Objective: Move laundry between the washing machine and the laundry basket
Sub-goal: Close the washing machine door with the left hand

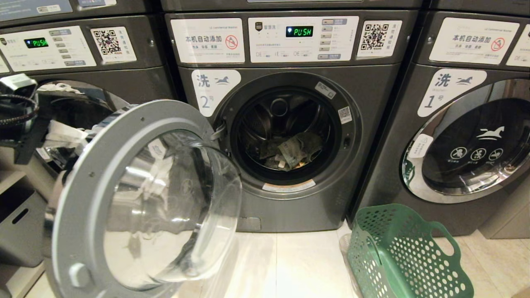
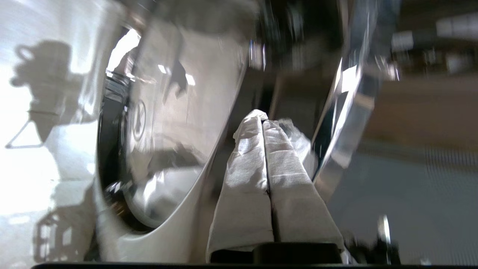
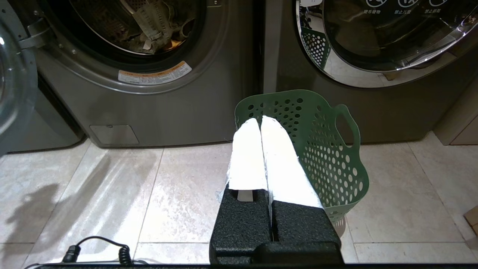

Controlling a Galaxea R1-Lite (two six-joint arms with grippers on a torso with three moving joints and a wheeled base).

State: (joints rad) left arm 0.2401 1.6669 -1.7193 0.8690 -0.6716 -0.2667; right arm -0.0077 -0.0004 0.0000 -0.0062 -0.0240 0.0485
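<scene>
Head view: the washer [image 1: 290, 136] marked 2 stands with its door [image 1: 136, 203] swung fully open to the left. Laundry [image 1: 292, 151], grey-green, lies at the bottom of the drum. The basket [image 1: 403, 254] stands on the floor [image 1: 290, 265] near right, in front of the machine marked 1 [image 1: 463, 136], and no garments show in it. Only the left gripper's fingers show here, by the open door's rim; part of the left arm [image 1: 16, 111] appears at the far left edge.

Left wrist view: the left gripper [image 2: 263, 127], white-wrapped fingers pressed together and holding nothing, sits just beside the chrome rim of the open door [image 2: 336, 142]. Contact cannot be told.

Right wrist view: the right gripper [image 3: 260, 123], fingers likewise closed and empty, hangs low before the basket [image 3: 328, 149]. This view shows an orange scrap among the laundry [image 3: 160, 26] in the drum.
</scene>
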